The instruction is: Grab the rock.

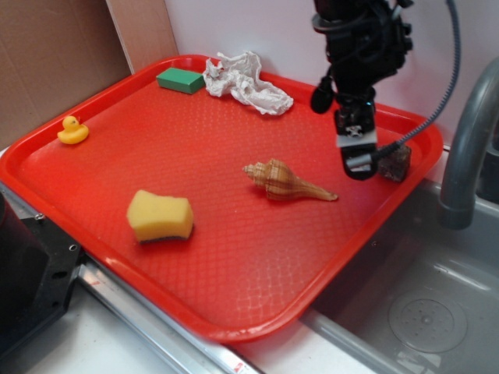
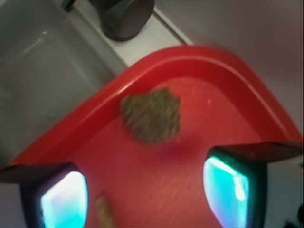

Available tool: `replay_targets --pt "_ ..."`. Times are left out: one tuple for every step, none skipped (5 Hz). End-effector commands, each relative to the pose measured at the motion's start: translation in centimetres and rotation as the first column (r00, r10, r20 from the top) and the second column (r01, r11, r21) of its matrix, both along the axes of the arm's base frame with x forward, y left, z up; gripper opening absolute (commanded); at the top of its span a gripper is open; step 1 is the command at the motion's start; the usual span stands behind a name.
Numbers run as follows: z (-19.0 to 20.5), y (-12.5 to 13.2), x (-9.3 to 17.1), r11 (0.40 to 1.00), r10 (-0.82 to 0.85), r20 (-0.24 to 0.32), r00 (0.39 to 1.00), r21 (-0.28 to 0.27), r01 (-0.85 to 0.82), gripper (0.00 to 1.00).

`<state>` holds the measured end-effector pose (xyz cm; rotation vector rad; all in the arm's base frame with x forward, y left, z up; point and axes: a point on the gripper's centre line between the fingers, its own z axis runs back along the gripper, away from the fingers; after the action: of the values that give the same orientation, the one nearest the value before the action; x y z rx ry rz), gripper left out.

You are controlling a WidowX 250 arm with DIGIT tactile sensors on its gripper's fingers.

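The rock [image 1: 396, 164], a small dark brown-grey lump, sits in the far right corner of the red tray [image 1: 234, 257]. In the wrist view the rock [image 2: 151, 115] lies ahead of the jaws, near the tray's curved rim [image 2: 199, 59]. My gripper [image 1: 359, 160] hangs just left of the rock, close above the tray floor. Seen from the wrist, the gripper [image 2: 145, 190] is open, its two glowing pads [image 2: 64, 202] wide apart with bare tray and the seashell's tip between them.
A striped tan seashell [image 1: 284, 181] lies left of the gripper; its tip [image 2: 105, 213] shows between the pads. A yellow sponge [image 1: 160, 216], a rubber duck [image 1: 72, 131], a green block [image 1: 181, 79] and a crumpled white cloth [image 1: 243, 80] also lie on the tray. A sink [image 1: 421, 304] and grey faucet [image 1: 468, 148] stand to the right.
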<state>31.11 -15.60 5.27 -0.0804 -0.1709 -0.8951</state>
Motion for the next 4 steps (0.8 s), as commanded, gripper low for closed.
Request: replay_targets --pt "0.1 -2.9 2.0 0.997 -0.075 0.039 0.996 -0.032 0.076 1.0" --pt "-0.8 -3.5 1.2 0.994 -0.104 0.023 0.994 -0.021 0.105 1.0" --pt "-1.2 -3.3 0.8 0.997 -0.081 0.022 0.996 -0.006 0.081 0.0" --pt "0.3 -1.4 0.2 1.0 0.004 0.038 0.999 -0.001 -0.004 0.0"
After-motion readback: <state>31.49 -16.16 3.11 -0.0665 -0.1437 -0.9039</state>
